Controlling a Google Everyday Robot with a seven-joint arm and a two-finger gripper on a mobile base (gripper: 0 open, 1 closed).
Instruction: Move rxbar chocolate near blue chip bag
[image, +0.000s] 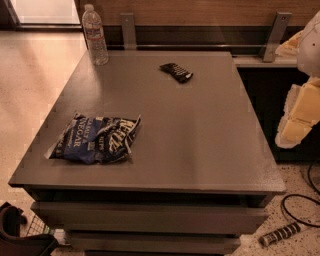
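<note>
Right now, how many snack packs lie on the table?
2: the blue chip bag front-left, the rxbar chocolate far-centre. The gripper hangs right of the table.

- table (200, 150): 1
- blue chip bag (95, 139): 1, on the table
- rxbar chocolate (176, 72): 1, on the table
- clear water bottle (94, 35): 1, on the table
- metal brackets at the back wall: 2, left bracket (128, 30) and right bracket (275, 35)
- striped cylinder (281, 234): 1, on the floor
- gripper (292, 131): 1, at the right edge of view, beside the table

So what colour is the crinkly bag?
Chip bag: dark blue, white lettering, camera view. Gripper at right edge.
</note>
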